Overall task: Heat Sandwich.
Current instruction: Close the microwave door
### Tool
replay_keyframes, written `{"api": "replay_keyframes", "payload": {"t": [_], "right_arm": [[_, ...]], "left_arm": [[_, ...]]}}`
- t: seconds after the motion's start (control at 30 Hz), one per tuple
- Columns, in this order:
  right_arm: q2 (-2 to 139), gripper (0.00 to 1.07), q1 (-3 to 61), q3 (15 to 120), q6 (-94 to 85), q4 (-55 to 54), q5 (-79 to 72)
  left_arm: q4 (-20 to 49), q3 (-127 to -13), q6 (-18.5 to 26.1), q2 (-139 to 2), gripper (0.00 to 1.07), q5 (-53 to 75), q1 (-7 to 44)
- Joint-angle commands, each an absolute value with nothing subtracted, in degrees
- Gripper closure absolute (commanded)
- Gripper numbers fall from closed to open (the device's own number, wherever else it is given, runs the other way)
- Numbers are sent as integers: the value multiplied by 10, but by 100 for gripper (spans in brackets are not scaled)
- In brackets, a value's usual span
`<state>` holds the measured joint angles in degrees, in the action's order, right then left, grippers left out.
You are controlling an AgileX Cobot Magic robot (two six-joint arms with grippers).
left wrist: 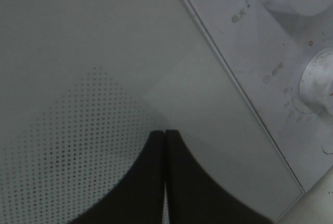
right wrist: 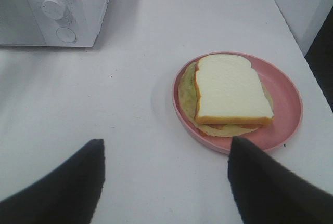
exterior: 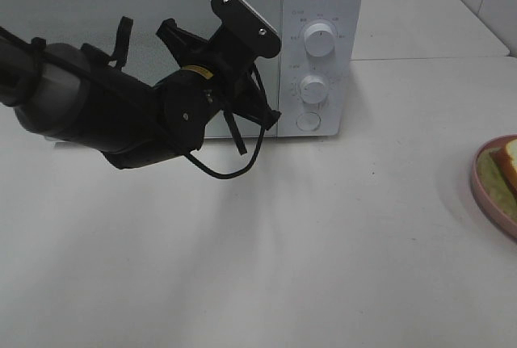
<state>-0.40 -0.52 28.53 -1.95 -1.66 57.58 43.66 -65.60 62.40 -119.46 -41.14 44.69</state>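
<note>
While our left gripper (left wrist: 165,146) sits pinched shut and empty against the white microwave's glass door (left wrist: 78,78), our right gripper (right wrist: 166,182) hangs spread wide, holding nothing, near the round pink plate (right wrist: 283,104). On it rests the white-bread sandwich (right wrist: 229,89), which we judge soft, light and crushable, so we would grip the plate's rim instead.

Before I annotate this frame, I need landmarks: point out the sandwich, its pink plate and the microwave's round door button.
sandwich (right wrist: 231,89), right wrist view, middle of top bread slice
pink plate (right wrist: 289,102), right wrist view, bare rim
round door button (exterior: 308,121), exterior high view, button's centre
</note>
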Motion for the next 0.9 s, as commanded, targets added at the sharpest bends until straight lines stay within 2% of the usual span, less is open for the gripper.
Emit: {"api": "replay_keyframes", "payload": {"t": [0.03,0.4,0.67,0.9], "right_arm": [[-18,42,-3,286,-17,-18,571],[-18,42,-3,286,-17,-18,571],[-18,42,-3,286,-17,-18,571],[-18,42,-3,286,-16,-18,571]], "left_arm": [[492,-683,621,-1201,107,-523,399],[524,-682,621,-1197,107,-535,413],[606,-682,623,-1195,107,-536,448],[674,-682,619,-1156,107,-494,457]]}}
